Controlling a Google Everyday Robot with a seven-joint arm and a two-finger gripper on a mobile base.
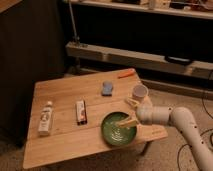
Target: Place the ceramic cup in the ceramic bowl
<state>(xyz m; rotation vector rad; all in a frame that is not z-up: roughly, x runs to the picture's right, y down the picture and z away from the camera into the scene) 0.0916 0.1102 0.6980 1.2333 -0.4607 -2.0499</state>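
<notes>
**A:** Where is the cup?
**B:** The cup (140,92) stands on the bench (60,92), right of the middle, just above the bowl (112,132).
**A:** And the end effector?
**B:** The end effector (131,113) is at the bowl's right edge, just below the cup. Its fingers are spread and pinch nothing.
**A:** Anything else?
**B:** A bottle (46,118) lies at the left.

Wooden table (60,142), white bottle (46,118), small packet (80,111), blue sponge (107,88), orange object (126,74)
</notes>
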